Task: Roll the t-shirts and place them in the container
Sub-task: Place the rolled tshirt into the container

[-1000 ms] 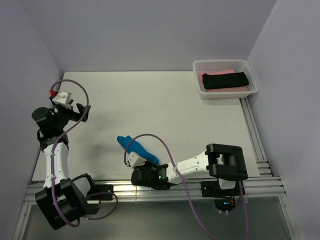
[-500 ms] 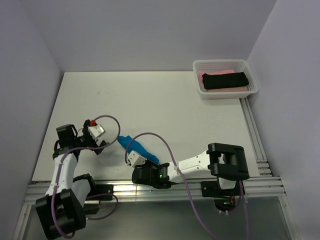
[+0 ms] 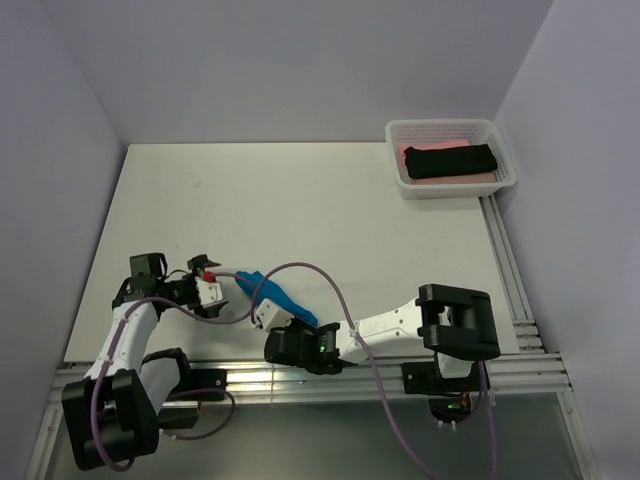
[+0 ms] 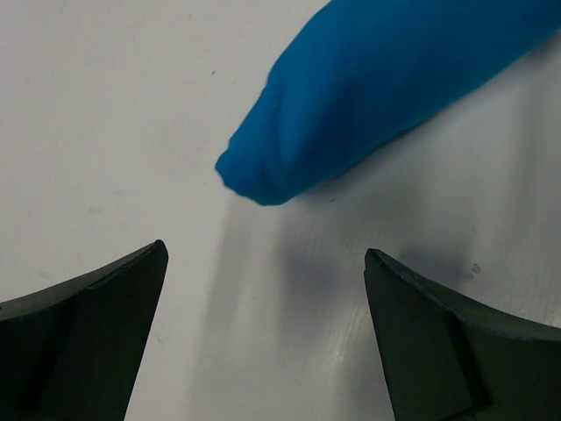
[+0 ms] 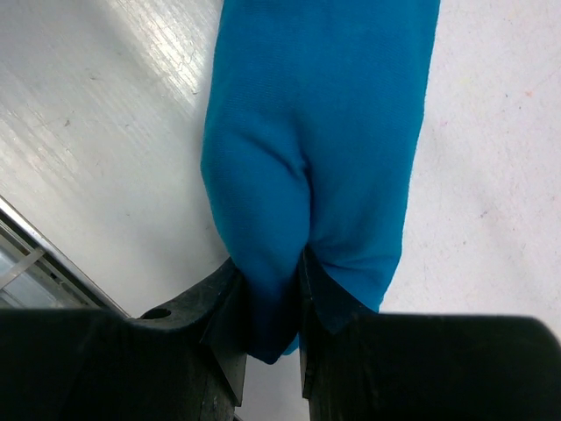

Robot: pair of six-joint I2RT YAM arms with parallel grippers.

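The rolled blue shirt (image 3: 275, 295) lay on the table (image 3: 350, 220) near the front edge. The right gripper (image 5: 267, 298) pinched one end of it. The left gripper (image 4: 263, 263) was wide open just beside the other end, not touching. A black shirt (image 3: 450, 160) lay in the basket (image 3: 505, 165).

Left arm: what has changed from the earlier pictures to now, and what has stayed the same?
The left gripper swung from the left side of the table toward the near middle and now faces the free end of the rolled blue t-shirt, jaws open, not touching. The right gripper stayed shut on the other end; the basket with the black t-shirt and pink t-shirt did not move.
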